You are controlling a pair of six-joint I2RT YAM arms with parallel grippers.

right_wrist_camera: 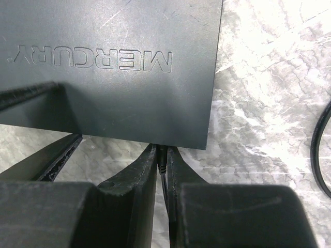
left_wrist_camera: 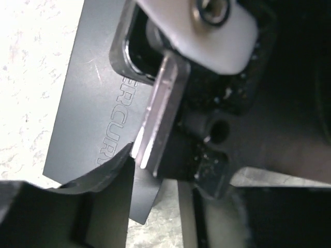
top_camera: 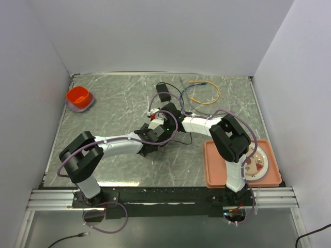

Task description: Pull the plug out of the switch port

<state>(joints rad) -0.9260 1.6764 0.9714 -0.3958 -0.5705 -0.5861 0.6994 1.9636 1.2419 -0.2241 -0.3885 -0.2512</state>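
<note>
- Apparently the plug [right_wrist_camera: 162, 158] is not yet out: it sits at the port [right_wrist_camera: 161, 148], in the near edge of the black switch [right_wrist_camera: 114, 103], which lies flat on the table [right_wrist_camera: 258, 77].
- Right tool [right_wrist_camera: 162, 170] is clenched on the plug, just at that edge.
- Left tool [left_wrist_camera: 176, 175] straddles one end of the switch; whether it grips already, I cannot tell.
- What is left, I think: hold the switch firm and draw the plug straight out.

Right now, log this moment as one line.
right pincer: shut on plug | plug: at switch box edge | left pincer: at same edge
</note>
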